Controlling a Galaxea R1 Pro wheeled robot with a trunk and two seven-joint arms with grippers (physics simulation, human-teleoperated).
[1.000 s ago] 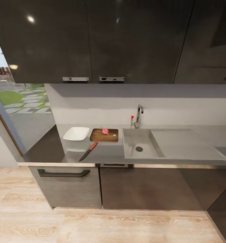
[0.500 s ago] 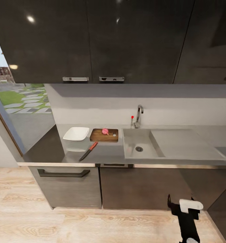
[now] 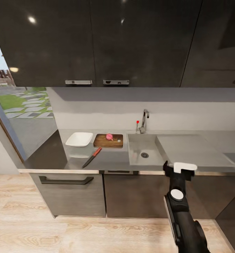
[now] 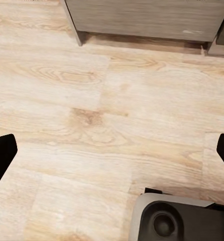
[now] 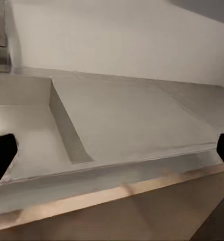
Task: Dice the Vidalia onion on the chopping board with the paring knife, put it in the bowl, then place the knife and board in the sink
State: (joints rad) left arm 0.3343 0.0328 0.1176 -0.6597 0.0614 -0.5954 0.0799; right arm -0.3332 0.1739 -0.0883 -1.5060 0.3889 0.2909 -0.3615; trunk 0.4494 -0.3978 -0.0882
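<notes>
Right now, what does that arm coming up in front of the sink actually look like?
The right arm is a glossy black, rounded tube with a white round disc at a joint and a white rectangular cap near the right gripper. In the wrist views, both grippers' fingertips look plain black with rounded ends. No cables or markings are visible.

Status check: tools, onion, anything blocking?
Right tool open, empty, raised at the sink front. Left tool open over floor. Vidalia onion on chopping board, paring knife beside it. Nothing blocking.
</notes>
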